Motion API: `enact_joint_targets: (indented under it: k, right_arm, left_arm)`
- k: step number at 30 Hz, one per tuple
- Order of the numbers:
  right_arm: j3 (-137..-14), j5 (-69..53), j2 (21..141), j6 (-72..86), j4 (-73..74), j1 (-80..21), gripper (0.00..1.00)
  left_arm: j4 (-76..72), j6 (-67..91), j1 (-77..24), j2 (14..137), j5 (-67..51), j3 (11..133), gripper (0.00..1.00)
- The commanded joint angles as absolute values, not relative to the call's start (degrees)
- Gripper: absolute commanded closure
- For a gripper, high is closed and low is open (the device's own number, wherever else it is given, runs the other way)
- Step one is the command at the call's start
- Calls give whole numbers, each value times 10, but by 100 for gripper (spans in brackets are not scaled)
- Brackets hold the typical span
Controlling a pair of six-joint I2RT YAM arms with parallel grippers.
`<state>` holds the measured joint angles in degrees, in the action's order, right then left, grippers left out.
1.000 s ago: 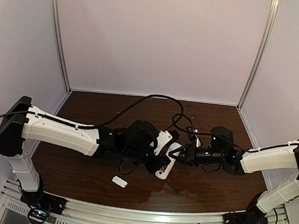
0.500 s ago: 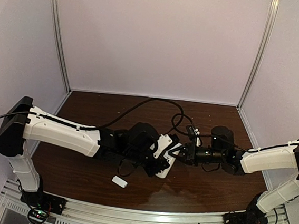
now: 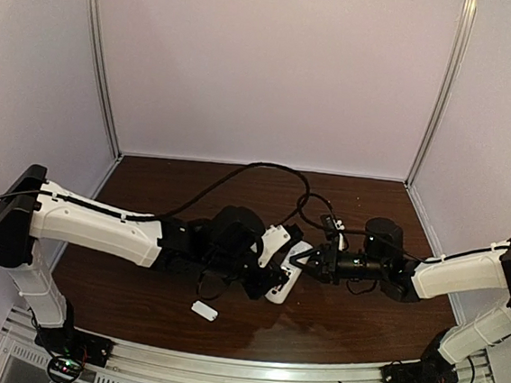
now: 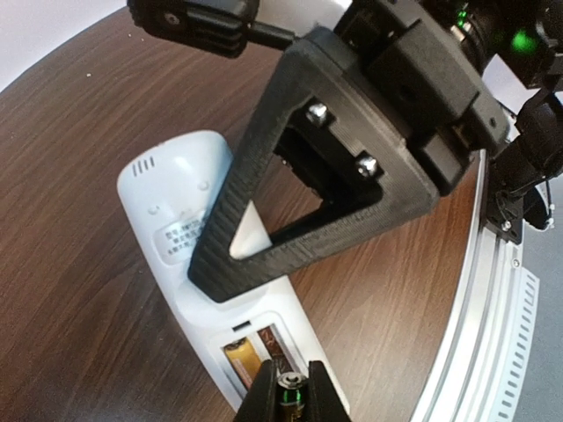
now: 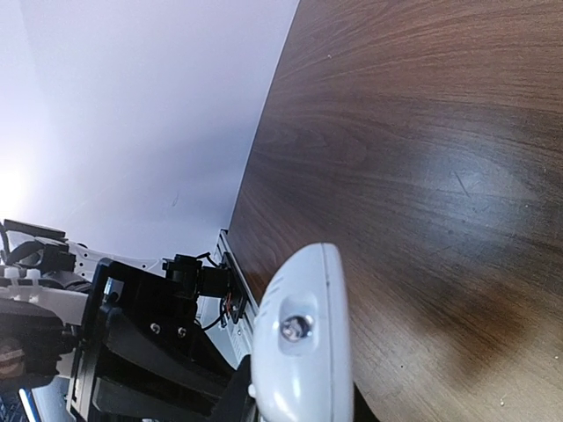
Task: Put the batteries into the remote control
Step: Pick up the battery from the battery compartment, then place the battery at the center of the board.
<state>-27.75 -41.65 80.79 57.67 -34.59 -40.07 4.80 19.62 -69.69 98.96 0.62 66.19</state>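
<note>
Remote control [image 4: 171, 220] is held back-up above mid-desk [image 3: 137, 298], right gripper [image 3: 299, 262] clamping it; left gripper [image 4: 290, 400] is pinching a battery [image 4: 291, 387] beside the seated golden battery [image 4: 239, 360]

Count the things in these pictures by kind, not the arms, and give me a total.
Remote control: 1
Batteries: 2, golden battery in the compartment, second battery in the left jaws
White cover piece: 1
Total: 4

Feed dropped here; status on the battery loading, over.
Left claw pinching second battery at open bay. Right claw clamping remote, back up. One golden battery seated. Cover lies apart, near edge.
</note>
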Motion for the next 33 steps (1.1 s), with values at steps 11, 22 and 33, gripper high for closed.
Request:
enact_joint_targets:
  k: [11,22,33]
  right_arm:
    - [-263,-434,803,610,-403,-395,100]
    - [-265,-429,790,585,-361,-388,100]
    - [-253,-425,764,560,-322,-369,100]
  left_arm:
    - [-48,180,-694,916,-13,581,100]
    - [107,228,-670,946,129,599,100]
    - [113,280,-628,1047,71,608,94]
